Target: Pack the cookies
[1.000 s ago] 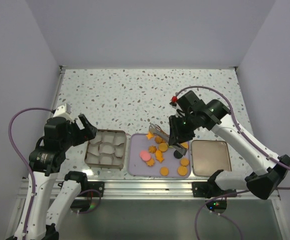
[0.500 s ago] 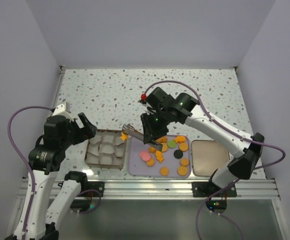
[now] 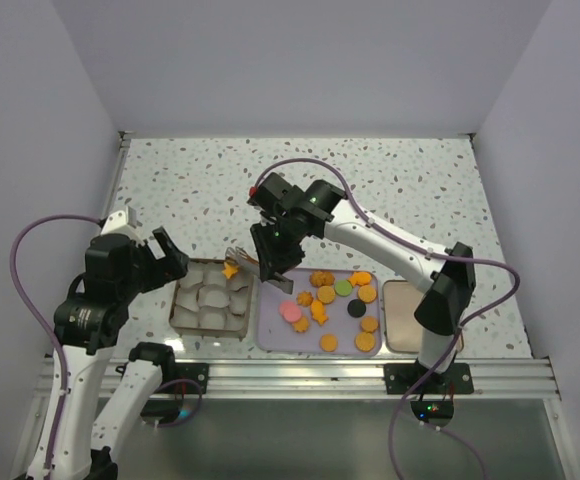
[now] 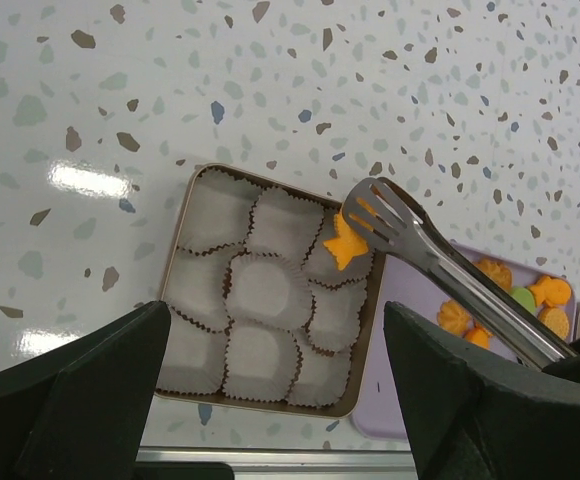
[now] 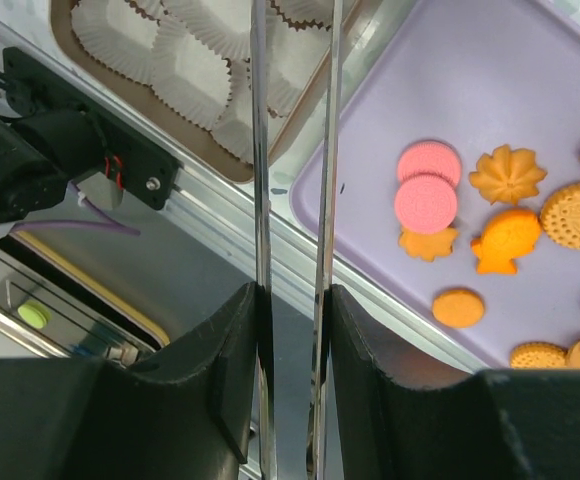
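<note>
The cookies (image 3: 335,300) lie on a lilac tray (image 3: 270,332): orange discs and shapes, two pink, a green (image 3: 342,288) and a black disc (image 3: 355,310). My right gripper (image 3: 275,255) is shut on metal tongs (image 4: 410,235), seen in its wrist view (image 5: 292,300). The tongs pinch an orange fish-shaped cookie (image 4: 348,243) just above the far right paper cup of the brown box (image 3: 176,305). My left gripper (image 4: 278,330) is open and empty, hovering above the box (image 4: 270,403).
The box holds several white paper cups (image 4: 265,290), all empty. A shallow brown lid (image 3: 421,315) lies right of the lilac tray. The metal rail of the table's near edge (image 5: 230,230) runs below the box and tray.
My right arm has swung left, carrying the tongs with the orange cookie from over the lilac tray to over the box's far right corner. The left arm has barely moved.
</note>
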You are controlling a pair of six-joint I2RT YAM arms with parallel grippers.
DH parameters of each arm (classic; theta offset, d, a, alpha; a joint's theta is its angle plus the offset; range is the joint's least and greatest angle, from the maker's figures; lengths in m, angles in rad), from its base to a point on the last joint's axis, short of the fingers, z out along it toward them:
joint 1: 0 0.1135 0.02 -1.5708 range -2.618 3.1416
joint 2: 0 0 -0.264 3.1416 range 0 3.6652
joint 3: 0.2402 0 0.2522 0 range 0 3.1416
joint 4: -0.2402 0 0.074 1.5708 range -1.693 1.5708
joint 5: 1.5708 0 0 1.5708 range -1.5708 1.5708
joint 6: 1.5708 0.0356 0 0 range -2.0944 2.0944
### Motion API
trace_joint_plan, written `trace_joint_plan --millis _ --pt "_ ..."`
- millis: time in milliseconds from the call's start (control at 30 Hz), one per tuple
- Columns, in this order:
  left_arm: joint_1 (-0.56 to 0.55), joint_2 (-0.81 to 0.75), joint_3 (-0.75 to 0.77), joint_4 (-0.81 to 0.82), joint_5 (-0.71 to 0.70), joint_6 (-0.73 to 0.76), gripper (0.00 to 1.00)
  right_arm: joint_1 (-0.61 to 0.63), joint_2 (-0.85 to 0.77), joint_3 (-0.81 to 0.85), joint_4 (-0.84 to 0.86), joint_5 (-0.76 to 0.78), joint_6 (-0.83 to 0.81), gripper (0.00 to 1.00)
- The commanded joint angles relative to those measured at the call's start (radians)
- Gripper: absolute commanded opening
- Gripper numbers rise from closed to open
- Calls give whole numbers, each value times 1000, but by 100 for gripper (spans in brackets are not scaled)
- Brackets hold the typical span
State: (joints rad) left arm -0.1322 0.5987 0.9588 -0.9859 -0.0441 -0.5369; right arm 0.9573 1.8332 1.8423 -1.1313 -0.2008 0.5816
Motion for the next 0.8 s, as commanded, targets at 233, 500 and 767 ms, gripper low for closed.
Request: trace_joint_plan --millis 233,500,767 --pt "-3 -14 31 -25 -39 32 94 3 -8 23 2 41 -16 45" --pt "-3 22 54 -7 -31 51 95 4 -11 35 -7 57 -17 48" --pt "-3 32 55 6 -25 54 95 3 -120 17 -81 144 -17 48"
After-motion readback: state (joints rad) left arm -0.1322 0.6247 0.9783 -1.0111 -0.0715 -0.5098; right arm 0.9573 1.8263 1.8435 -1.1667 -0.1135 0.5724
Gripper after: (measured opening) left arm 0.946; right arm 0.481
